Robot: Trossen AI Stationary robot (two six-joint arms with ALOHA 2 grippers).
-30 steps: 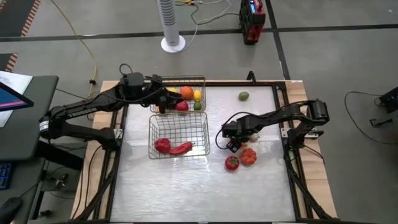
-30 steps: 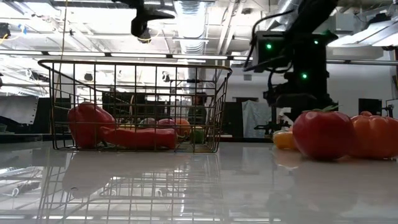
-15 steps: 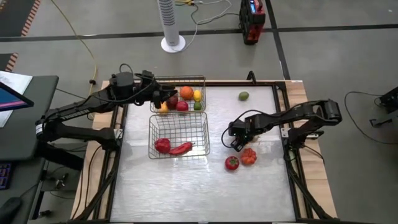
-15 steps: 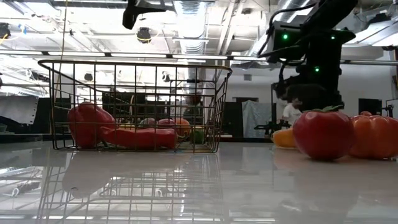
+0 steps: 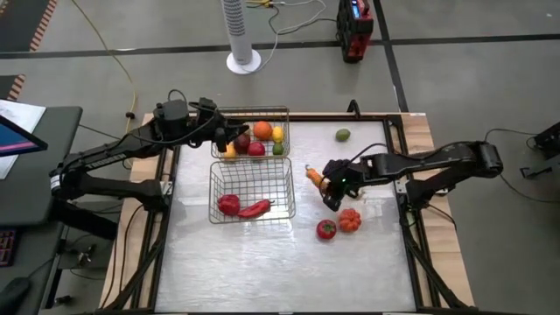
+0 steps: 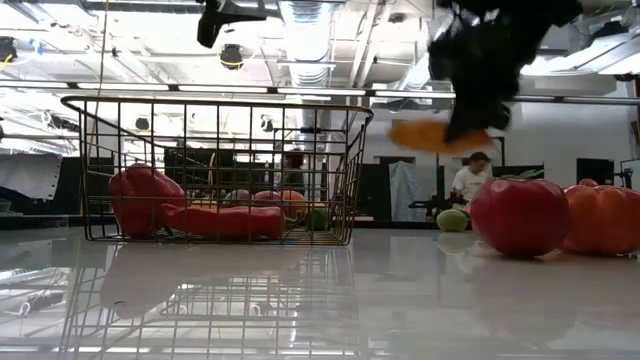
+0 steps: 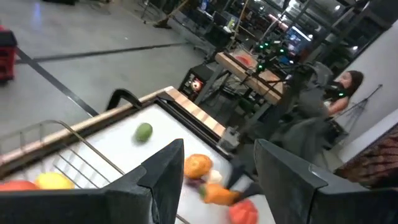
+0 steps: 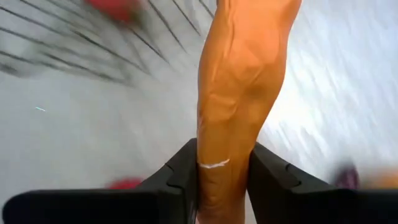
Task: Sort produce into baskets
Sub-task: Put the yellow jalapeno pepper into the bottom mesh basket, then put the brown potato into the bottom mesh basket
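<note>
My right gripper (image 5: 325,182) hangs above the table right of the near basket (image 5: 252,187), shut on a long orange produce piece (image 5: 312,175). That wire basket holds a red pepper (image 5: 228,205) and a red chili (image 5: 255,209). The far basket (image 5: 282,115) holds orange, yellow, red and green pieces. A red tomato (image 5: 326,229) and an orange pepper (image 5: 350,220) rest on the table under my right arm. A green lime (image 5: 342,135) lies at the far right. My left gripper (image 7: 217,180) hovers open at the far basket's left end, with nothing between its fingers. My right gripper pinches the orange piece near one end (image 8: 219,163) between its two fingers. The fingers slant down from the table's right and lie along the piece. The rest of it (image 8: 245,68) sticks out past the fingertips. It hangs clear of the table (image 6: 438,136).
A raised frame rims the table (image 5: 398,140). Bare white tabletop lies toward the near edge (image 5: 280,271). A person shows in the room beyond (image 6: 466,180), and a white tower fan (image 5: 241,35) stands on the floor behind the table.
My right gripper has shut on the orange piece and risen, carrying it clear of the table and a little toward the far edge and the baskets; the gripper has tipped up from pointing steeply down. My left gripper has drawn back slightly toward the table's left.
</note>
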